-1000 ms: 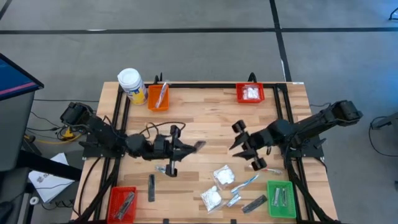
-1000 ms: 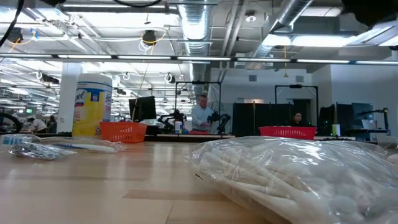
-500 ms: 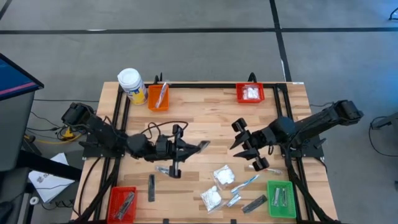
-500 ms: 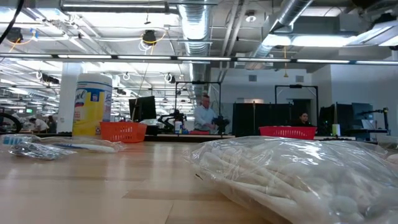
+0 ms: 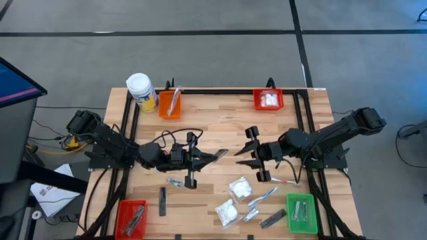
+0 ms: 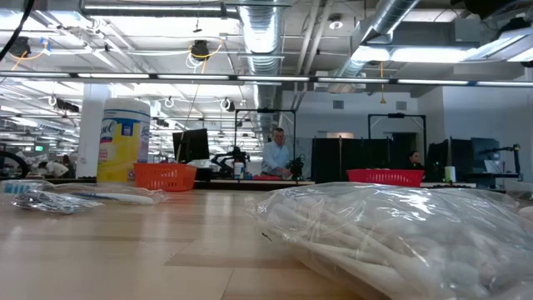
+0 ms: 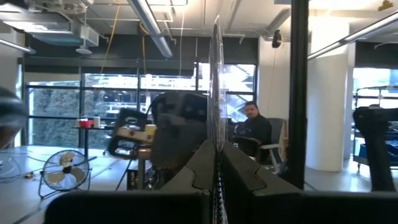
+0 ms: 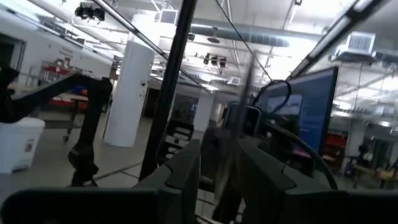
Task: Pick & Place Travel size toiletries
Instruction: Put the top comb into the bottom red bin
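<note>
Over the middle of the wooden table (image 5: 220,113), the two grippers face each other, close but apart. On the left, the left gripper (image 5: 215,156) has its fingers pressed together on a thin silvery sachet (image 5: 221,154), which sticks out from the tips; from its wrist camera the sachet (image 7: 216,81) shows edge-on as a thin upright sheet rising from between the closed fingers. On the right, the right gripper (image 5: 241,156) points toward that sachet with its fingers set partly apart, and I cannot tell whether they touch it.

Nearer the front edge lie the other toiletries: two white puffy packets (image 5: 239,188), a slim toothbrush (image 5: 264,195), a dark grey bar (image 5: 163,201) and another bar (image 5: 272,218). A further sachet (image 5: 176,181) lies below the left gripper. At the far side stand an orange bin (image 5: 169,104), a red bin (image 5: 267,99) and a yellow jar (image 5: 141,91); at the near corners, a red bin (image 5: 131,217) and a green bin (image 5: 301,213).
</note>
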Robot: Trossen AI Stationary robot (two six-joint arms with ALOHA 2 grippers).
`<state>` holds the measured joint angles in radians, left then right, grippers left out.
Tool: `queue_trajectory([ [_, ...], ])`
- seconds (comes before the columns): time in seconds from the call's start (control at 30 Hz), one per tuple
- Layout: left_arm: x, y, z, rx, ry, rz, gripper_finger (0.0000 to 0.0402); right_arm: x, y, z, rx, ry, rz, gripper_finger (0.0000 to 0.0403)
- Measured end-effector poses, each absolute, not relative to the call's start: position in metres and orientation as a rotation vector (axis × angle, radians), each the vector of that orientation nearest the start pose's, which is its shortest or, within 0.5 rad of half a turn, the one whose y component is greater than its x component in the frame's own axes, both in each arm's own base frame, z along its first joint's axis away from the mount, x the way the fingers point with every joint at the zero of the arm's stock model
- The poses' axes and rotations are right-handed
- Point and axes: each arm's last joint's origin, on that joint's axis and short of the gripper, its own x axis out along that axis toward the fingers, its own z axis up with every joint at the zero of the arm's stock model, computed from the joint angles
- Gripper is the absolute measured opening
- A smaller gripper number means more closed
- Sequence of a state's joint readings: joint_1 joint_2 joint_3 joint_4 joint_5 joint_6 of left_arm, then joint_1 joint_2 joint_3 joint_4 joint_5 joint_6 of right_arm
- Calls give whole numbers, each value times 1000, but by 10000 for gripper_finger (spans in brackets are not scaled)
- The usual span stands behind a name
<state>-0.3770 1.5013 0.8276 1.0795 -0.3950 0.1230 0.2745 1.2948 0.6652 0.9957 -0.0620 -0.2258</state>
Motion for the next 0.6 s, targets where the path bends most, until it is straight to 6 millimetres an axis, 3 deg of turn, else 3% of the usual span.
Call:
queue_trajectory([
  [0.6,305,-99,291,1,-311,32,5,265,72,294,-70,-336,248,107],
])
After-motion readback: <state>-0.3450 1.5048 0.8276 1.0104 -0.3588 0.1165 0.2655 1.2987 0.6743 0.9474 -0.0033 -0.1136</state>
